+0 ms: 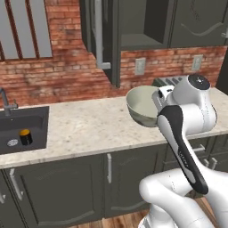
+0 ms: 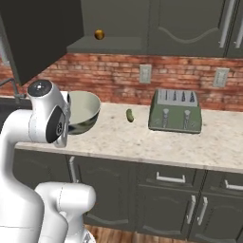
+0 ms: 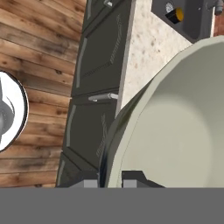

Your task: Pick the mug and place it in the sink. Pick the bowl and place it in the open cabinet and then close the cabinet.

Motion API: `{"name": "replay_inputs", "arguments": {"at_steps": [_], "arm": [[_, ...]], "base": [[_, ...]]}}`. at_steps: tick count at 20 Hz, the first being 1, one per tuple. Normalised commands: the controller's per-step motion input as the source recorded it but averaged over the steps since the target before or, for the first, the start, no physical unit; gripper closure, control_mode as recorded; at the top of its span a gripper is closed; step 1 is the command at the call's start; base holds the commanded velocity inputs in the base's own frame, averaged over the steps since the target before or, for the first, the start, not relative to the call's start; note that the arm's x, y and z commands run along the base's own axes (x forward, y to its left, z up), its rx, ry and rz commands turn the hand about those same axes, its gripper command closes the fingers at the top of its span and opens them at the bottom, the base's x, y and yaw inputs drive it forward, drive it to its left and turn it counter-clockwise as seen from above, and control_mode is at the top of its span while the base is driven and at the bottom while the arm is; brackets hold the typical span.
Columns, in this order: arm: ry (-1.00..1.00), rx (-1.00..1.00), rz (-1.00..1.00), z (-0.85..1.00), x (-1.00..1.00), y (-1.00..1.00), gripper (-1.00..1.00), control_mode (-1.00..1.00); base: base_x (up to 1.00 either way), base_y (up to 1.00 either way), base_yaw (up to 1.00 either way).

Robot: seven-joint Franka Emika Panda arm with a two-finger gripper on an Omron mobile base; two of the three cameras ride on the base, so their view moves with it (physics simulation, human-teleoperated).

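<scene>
The pale grey-green bowl [image 1: 140, 106] [image 2: 86, 110] hangs tilted above the counter's front edge. In the hand view my gripper [image 3: 109, 180] is shut on the bowl [image 3: 175, 131], one fingertip on each side of its rim. The black mug [image 1: 26, 136] [image 3: 175, 15] with its orange inside stands in the black sink [image 1: 31, 119] [image 3: 194, 24] at the left. Above and behind the bowl the upper cabinet [image 1: 142, 26] [image 2: 111, 45] is open, its door [image 1: 101, 38] [image 2: 38, 33] swung out to the left.
A green toaster [image 2: 175, 110] [image 1: 168, 81] stands on the counter to the right, with a small pickle [image 2: 129, 115] between it and the bowl. A small orange ball [image 2: 99, 34] lies in the open cabinet. The grey faucet [image 1: 5, 101] rises behind the sink.
</scene>
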Motion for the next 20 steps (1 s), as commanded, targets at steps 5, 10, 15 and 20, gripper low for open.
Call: {"name": "replay_inputs", "arguments": {"at_steps": [5, 10, 15, 20], "arm": [[0.00, 0.00, 0.00, 0.00, 0.00, 0.00, 1.00, 1.00], [0.00, 0.00, 0.00, 0.00, 0.00, 0.00, 1.00, 1.00], [0.00, 0.00, 0.00, 0.00, 0.00, 0.00, 1.00, 1.00], [0.00, 0.00, 0.00, 0.00, 0.00, 0.00, 1.00, 1.00]], "base": [[0.21, -0.29, 0.00], [0.31, -0.28, 0.00], [0.39, -0.23, 0.00], [0.39, -0.23, 0.00]]}}
